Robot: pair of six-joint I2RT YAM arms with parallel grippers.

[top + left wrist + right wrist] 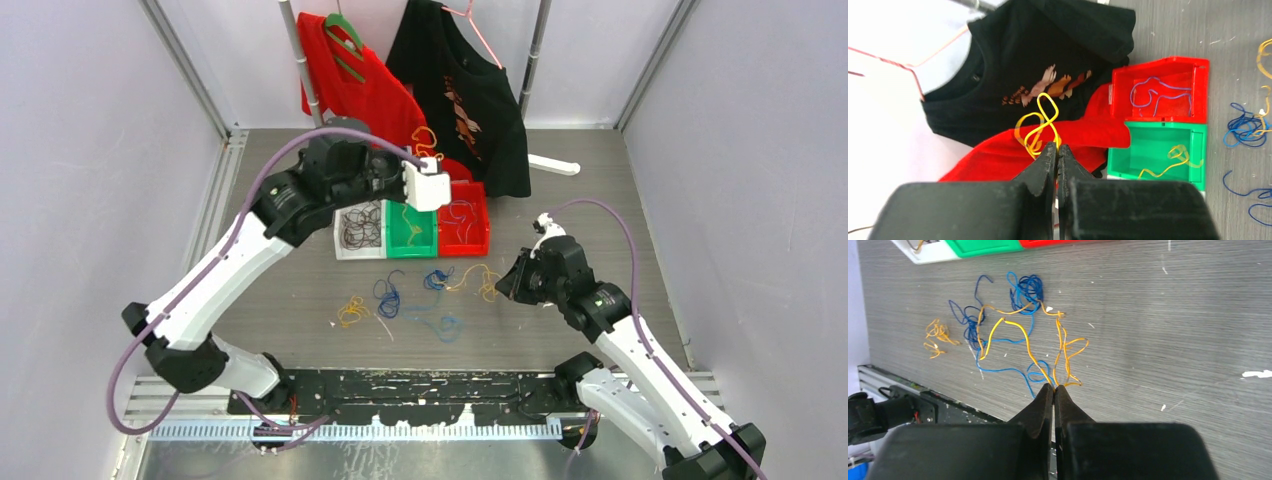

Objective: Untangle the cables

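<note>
Partly done: the bins (412, 255) hold sorted strands. The left end effector (1057, 147) clamps a yellow cable (1040, 125), the right end effector (1054, 387) a yellow strand (1020, 335). A blue-yellow tangle (1024, 290) is left in the bench (600, 200) middle.

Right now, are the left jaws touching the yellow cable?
Touching. Left wrist view: shut jaws pinch the yellow cable, loops poking out beyond the tips.

Nothing legible shows in any view: no word, number, brand mark or label can be read. The only candidate is the orange and tan printed graphic (1045, 86) on the chest of the black cotton T-shirt (470, 95), which hangs at twelve o'clock in the top view. A row of small marks runs beside that graphic, too blurred to tell whether they are letters.
</note>
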